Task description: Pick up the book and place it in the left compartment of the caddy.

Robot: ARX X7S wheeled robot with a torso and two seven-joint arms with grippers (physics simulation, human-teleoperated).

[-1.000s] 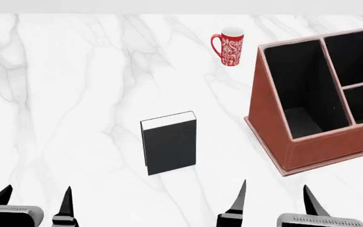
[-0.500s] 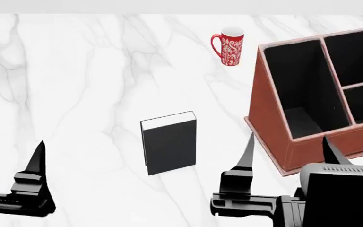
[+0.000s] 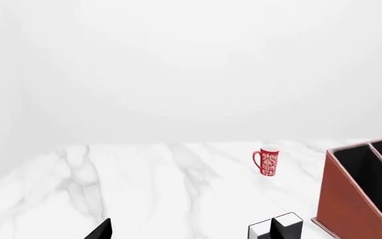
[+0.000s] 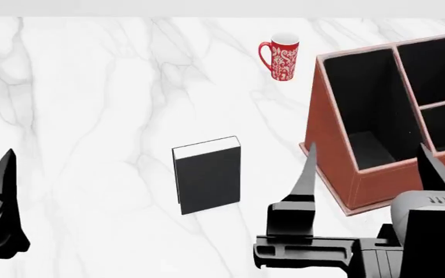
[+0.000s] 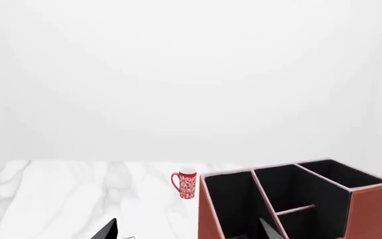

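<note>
Nothing done yet: book (image 4: 207,175) upright at frame centre on the tabletop (image 4: 91,116), ungrasped. Right claw (image 4: 365,168) spread wide and empty (left claw (image 4: 2,174) unclear). Left compartment (image 4: 365,116) of caddy (image 4: 327,139) vacant.

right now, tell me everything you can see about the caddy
The caddy is a large reddish-brown, leather-look box with pale stitched edging and a sloped side wall. Its black-lined interior is split into four sections: one long narrow left compartment running its full depth, two smaller squarish ones beside it, and another further right. All look empty. It sits upright on the white marble table, right of the book, with nothing touching it; the right gripper is open in front of it.
</note>
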